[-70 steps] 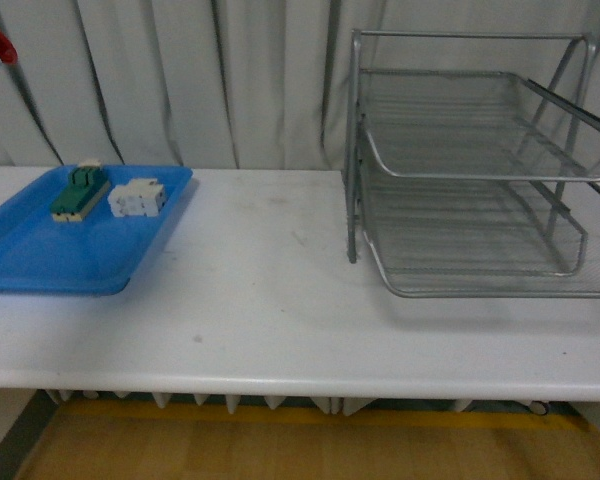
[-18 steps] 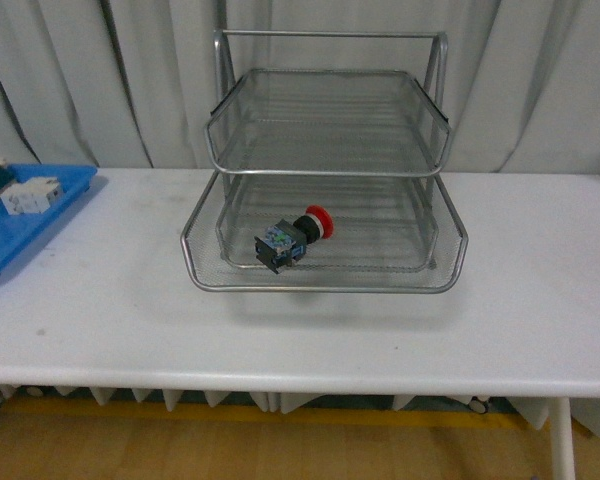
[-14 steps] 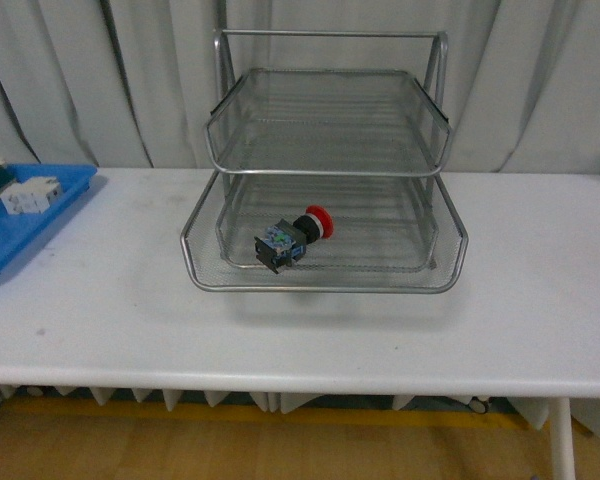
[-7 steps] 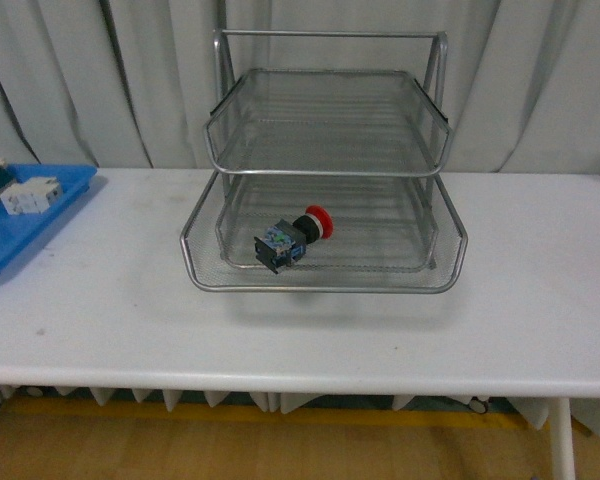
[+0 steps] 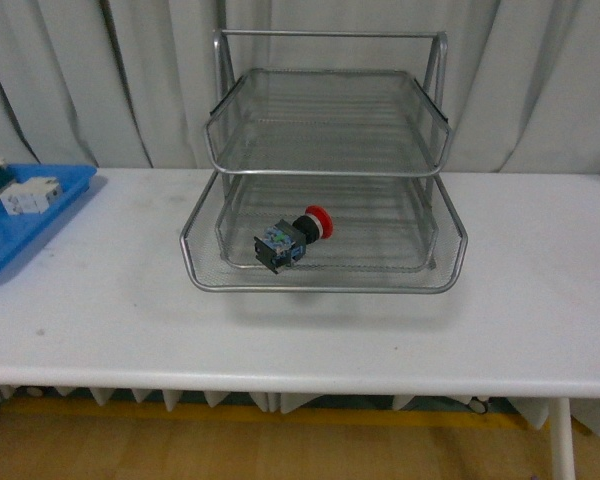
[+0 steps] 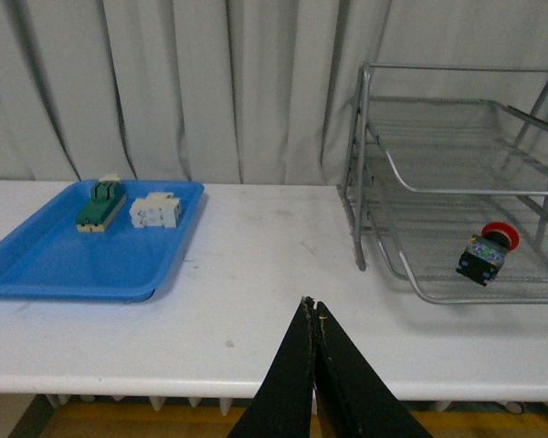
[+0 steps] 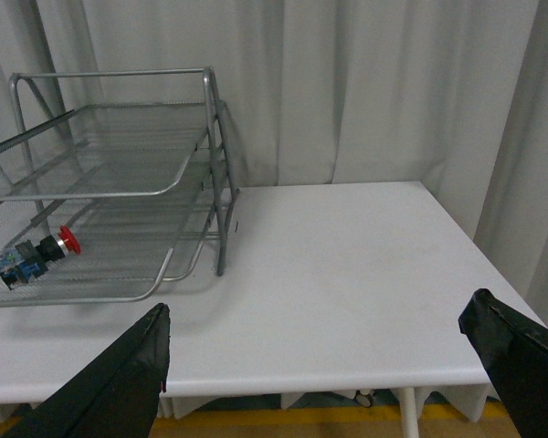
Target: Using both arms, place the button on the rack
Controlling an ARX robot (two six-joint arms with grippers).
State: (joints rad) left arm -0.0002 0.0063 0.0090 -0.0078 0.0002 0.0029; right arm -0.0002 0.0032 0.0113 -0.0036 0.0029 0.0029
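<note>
The button (image 5: 294, 238), red cap on a black-and-blue body, lies on its side in the lowest tray of the silver wire rack (image 5: 325, 170) at the table's middle. It also shows in the left wrist view as the button (image 6: 487, 255) in the rack (image 6: 457, 196), and in the right wrist view as the button (image 7: 35, 255) in the rack (image 7: 110, 196). My left gripper (image 6: 311, 310) is shut and empty, held back over the table's front edge. My right gripper (image 7: 315, 328) is wide open and empty, off to the rack's right. Neither arm appears in the front view.
A blue tray (image 5: 20, 225) at the table's left holds a white connector (image 5: 30, 195) and a green terminal block (image 6: 100, 203). White curtains hang behind. The table's right end (image 7: 457, 246) and front edge lie close to the right gripper.
Since 4.9 s ago the front view has swung right, so the rack stands centred with the button in it. Over the last 1.3 s nothing in the front view has moved.
</note>
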